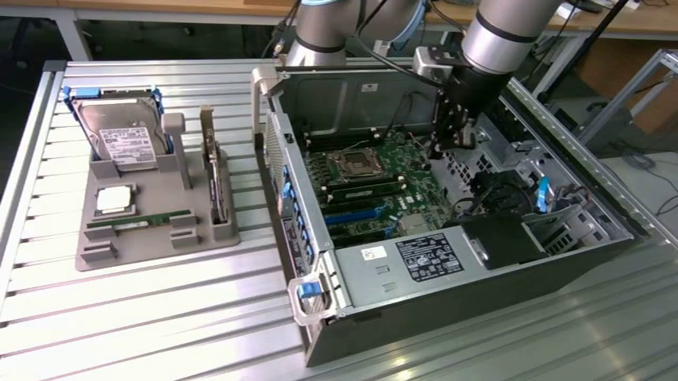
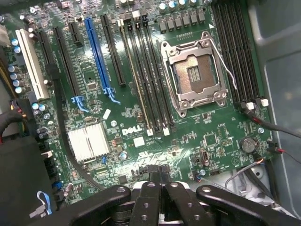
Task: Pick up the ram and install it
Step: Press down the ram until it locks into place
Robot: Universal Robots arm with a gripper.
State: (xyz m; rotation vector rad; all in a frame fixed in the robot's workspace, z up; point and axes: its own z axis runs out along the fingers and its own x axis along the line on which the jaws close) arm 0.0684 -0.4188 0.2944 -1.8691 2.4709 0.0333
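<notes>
Ram (image 1: 139,220) lies flat in the grey holder (image 1: 148,242) on the worktop (image 1: 159,317), toward the exterior view's left, well apart from the arm. Beside it in the holder sit a silver processor (image 1: 114,199) and a hard drive (image 1: 119,136). The gripper (image 2: 159,175) hangs inside the open computer case (image 1: 466,278), above the motherboard (image 2: 141,117), fingers pressed together and empty.
</notes>
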